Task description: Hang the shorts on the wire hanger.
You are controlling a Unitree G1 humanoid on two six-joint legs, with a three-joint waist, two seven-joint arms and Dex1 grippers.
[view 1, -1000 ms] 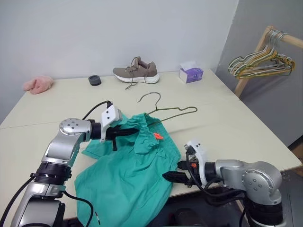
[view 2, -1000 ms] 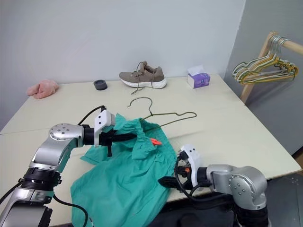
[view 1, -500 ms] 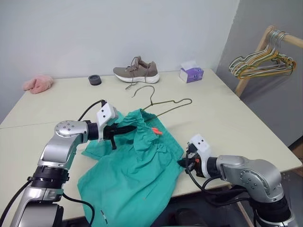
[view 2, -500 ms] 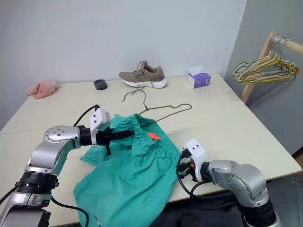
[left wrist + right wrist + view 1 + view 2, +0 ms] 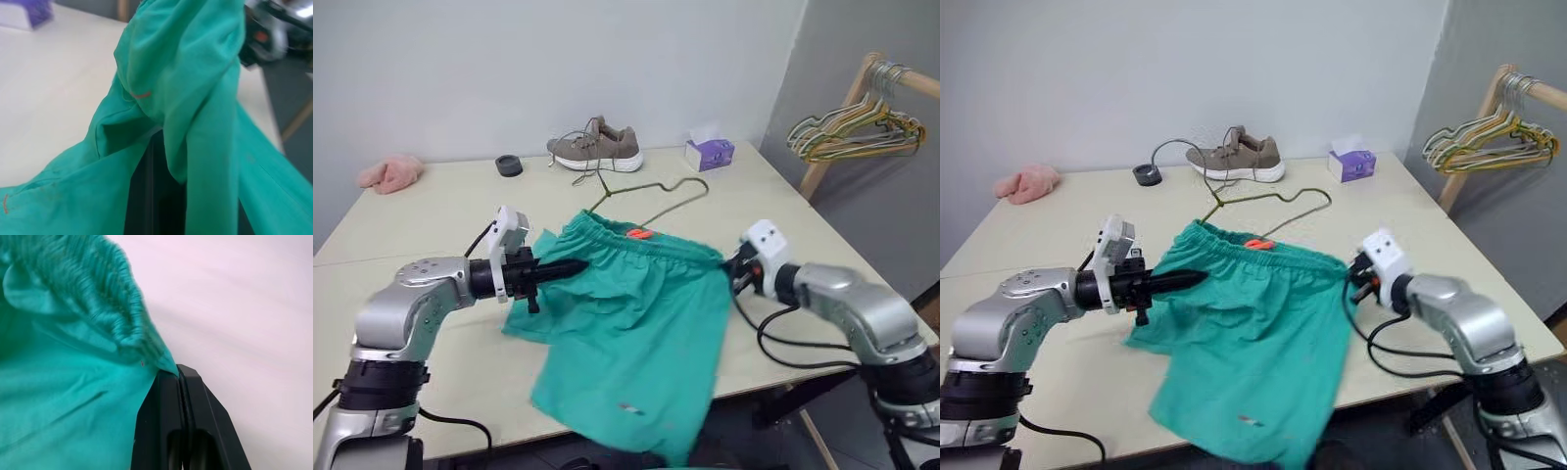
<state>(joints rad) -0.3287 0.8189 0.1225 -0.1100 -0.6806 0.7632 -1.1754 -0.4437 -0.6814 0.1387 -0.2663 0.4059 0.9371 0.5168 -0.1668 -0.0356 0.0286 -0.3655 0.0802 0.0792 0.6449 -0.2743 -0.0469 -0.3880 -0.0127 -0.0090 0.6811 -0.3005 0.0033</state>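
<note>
The teal shorts hang stretched between my two grippers, waistband on top, orange tag at its middle, legs drooping over the table's front edge. My left gripper is shut on the left part of the shorts; fabric drapes over its fingers. My right gripper is shut on the right end of the gathered waistband, fingertips pinched together. The wire hanger is tucked into the waistband, tilted up off the table, hook toward the shoe; its near side is hidden by the shorts.
A brown shoe, a purple tissue box, a black ring and a pink fluffy cloth line the table's far side. A wooden rack with several hangers stands off to the right.
My right gripper shut on the waistband's right end and swung up and to the right, spreading the shorts wide. My left arm drew back slightly. The hanger moved toward the shoe.
</note>
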